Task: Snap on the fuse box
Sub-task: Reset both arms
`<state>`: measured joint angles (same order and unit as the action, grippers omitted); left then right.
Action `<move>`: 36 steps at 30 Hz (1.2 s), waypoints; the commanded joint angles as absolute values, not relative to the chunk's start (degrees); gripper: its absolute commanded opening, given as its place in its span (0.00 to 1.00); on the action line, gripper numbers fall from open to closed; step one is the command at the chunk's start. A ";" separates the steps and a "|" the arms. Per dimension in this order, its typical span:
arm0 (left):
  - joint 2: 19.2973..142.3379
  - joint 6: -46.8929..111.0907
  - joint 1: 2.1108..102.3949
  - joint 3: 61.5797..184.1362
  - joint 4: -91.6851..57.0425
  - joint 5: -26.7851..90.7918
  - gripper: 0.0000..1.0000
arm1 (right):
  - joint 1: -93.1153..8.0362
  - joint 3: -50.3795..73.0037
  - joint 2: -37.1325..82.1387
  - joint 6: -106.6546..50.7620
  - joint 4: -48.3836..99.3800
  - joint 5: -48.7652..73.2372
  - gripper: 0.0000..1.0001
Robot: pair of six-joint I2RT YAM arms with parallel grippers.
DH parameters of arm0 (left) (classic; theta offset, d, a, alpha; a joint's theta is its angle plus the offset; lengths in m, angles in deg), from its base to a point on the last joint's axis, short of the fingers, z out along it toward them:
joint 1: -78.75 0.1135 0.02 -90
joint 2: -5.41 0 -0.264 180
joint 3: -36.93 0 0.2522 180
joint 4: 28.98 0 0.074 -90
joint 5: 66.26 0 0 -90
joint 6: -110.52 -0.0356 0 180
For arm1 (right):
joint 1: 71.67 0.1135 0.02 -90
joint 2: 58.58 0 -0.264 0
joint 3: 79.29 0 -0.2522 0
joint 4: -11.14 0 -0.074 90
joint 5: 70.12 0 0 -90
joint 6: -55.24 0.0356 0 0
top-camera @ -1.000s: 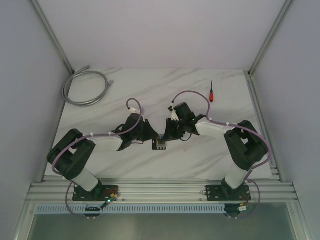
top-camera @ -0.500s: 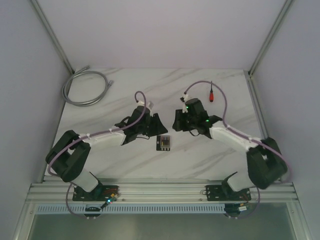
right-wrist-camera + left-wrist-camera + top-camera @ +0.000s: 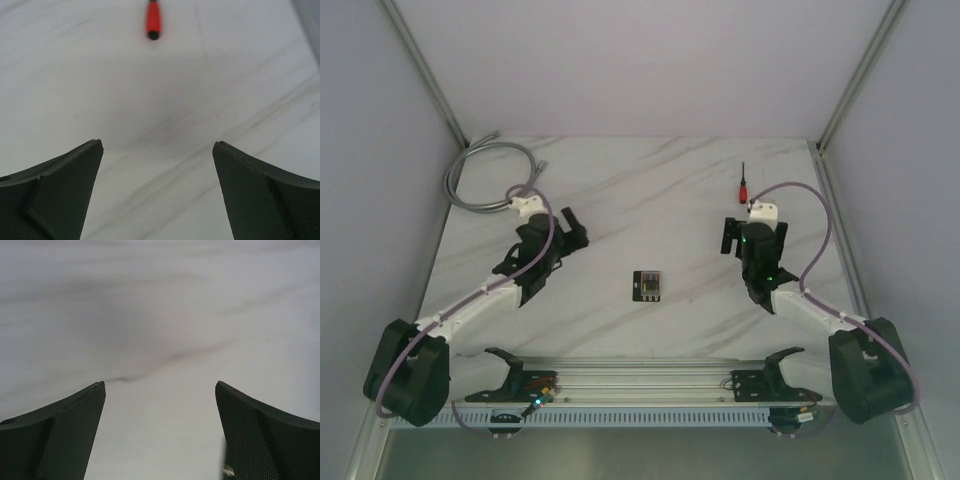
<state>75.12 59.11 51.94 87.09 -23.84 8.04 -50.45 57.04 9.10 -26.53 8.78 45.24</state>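
Fuse box [image 3: 647, 286]: lies flat on the marble-patterned table [image 3: 620, 335], roughly mid-table and towards the near edge, between the two arms and well apart from both. It is a small black rectangle with faint coloured specks on its top face; the overhead view is too small to tell whether any cover is seated. Nothing touches it. Left gripper [image 3: 160, 384]: jaws stand wide apart with nothing between them. Its wrist view shows only bare veined tabletop between the two dark fingers [image 3: 65, 430]. Overhead, this arm is stretched towards the left half of the table, its head near a coiled grey cable [image 3: 490, 175] at the far left corner but not touching it. Right gripper [image 3: 157, 142]: jaws likewise wide apart and empty, with bare table beneath. A red-handled screwdriver [image 3: 153, 20] lies on the surface ahead of the fingers, clear of them. Overhead, the right arm reaches towards the right half of the table, its head just short of that screwdriver.
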 commanded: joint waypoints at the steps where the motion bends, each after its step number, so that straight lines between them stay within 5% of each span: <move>1: 71.75 51.80 57.41 82.11 -26.86 -8.26 1.00 | -54.26 64.94 12.00 -34.16 -21.79 53.98 0.99; 6: 71.21 45.34 64.06 74.68 -40.15 -16.89 1.00 | -58.28 69.32 20.80 -38.24 -37.35 56.58 0.99; 11: 69.93 35.69 69.81 68.00 -55.73 -15.00 1.00 | -61.65 78.54 26.63 -37.61 -59.98 54.27 1.00; 16: 78.52 24.87 72.37 62.74 -75.32 -9.89 1.00 | -65.52 81.32 31.34 -36.13 -67.37 43.70 1.00; 21: 87.02 21.90 73.44 62.83 -85.87 2.41 1.00 | -70.99 73.16 28.67 -34.58 -47.57 29.37 1.00; 24: 95.50 19.36 73.52 62.62 -94.37 7.39 1.00 | -72.19 73.13 28.75 -34.05 -47.81 27.36 1.00; 36: 94.17 21.51 74.71 64.01 -88.80 7.34 1.00 | -71.97 73.24 28.67 -34.21 -47.86 27.73 1.00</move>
<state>94.60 21.69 74.37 63.27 -85.98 5.94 -71.94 73.62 29.32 -34.55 -46.08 28.48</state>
